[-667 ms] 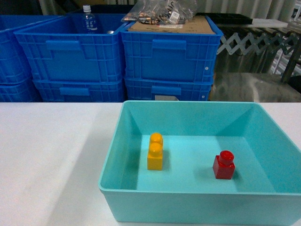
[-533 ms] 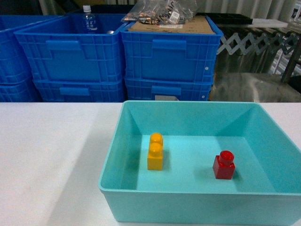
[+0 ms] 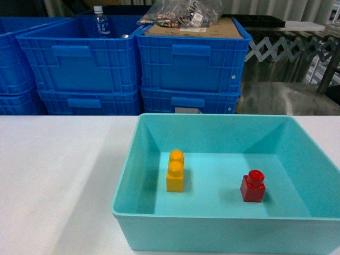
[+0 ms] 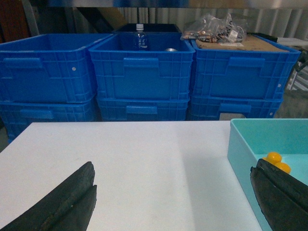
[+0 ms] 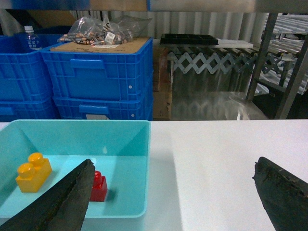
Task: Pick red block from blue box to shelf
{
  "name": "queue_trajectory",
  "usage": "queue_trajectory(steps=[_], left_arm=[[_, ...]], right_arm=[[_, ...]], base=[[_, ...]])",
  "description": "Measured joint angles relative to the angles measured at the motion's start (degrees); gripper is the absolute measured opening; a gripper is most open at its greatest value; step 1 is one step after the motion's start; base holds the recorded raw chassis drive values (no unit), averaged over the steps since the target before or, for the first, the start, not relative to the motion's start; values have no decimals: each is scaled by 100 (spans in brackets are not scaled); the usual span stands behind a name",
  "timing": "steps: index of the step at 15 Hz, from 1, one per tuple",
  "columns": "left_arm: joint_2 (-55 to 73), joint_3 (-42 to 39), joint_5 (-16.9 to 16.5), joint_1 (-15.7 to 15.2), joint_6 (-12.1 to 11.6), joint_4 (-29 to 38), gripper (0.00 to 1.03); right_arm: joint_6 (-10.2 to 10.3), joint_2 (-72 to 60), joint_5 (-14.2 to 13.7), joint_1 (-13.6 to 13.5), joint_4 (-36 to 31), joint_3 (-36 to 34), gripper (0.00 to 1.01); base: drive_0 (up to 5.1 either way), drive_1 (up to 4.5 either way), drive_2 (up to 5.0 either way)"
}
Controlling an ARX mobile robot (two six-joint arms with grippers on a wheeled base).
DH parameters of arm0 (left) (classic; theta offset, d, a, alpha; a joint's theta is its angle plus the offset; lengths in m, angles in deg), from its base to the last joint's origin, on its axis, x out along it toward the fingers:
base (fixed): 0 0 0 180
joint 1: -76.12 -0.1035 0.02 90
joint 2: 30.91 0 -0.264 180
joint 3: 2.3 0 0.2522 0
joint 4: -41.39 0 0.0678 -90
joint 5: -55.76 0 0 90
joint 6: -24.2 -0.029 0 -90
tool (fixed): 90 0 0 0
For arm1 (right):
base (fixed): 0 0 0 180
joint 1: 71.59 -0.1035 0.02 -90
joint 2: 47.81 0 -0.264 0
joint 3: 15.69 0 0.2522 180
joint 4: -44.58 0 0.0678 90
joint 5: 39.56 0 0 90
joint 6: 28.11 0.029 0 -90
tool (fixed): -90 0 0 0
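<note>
The red block (image 3: pixel 253 187) stands upright on the floor of the blue box (image 3: pixel 126 175), right of centre, with nothing touching it. In the right wrist view the red block (image 5: pixel 99 187) sits just beyond the left finger of my right gripper (image 5: pixel 173 190), which is open and empty over the white table beside the blue box (image 5: pixel 130 126). My left gripper (image 4: pixel 175 192) is also open and empty, over the table left of the blue box (image 4: pixel 240 144). Steel uprights of the shelf (image 5: pixel 261 57) show at the far right. Neither gripper appears in the head view.
A yellow-orange two-stud brick (image 3: pixel 175 171) stands in the box left of the red one. Stacked dark blue crates (image 3: pixel 191 64) line the far side of the white table (image 3: pixel 58 175), one holding a bottle (image 3: pixel 100 21), another topped with cardboard and bags. A folding lattice barrier (image 5: pixel 207 62) stands behind.
</note>
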Motion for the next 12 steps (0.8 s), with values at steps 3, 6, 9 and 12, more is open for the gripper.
queue_trajectory(steps=[3,6,9,12], left_arm=[[0,0,-2,0,0,0,98],[0,0,-2,0,0,0,98],[0,0,-2,0,0,0,98],[0,0,-2,0,0,0,98]], right_arm=[[0,0,0,0,0,0,98],[0,0,0,0,0,0,98],[0,0,0,0,0,0,98],[0,0,0,0,0,0,98]], base=[[0,0,0],[0,0,0],[0,0,0],[0,0,0]])
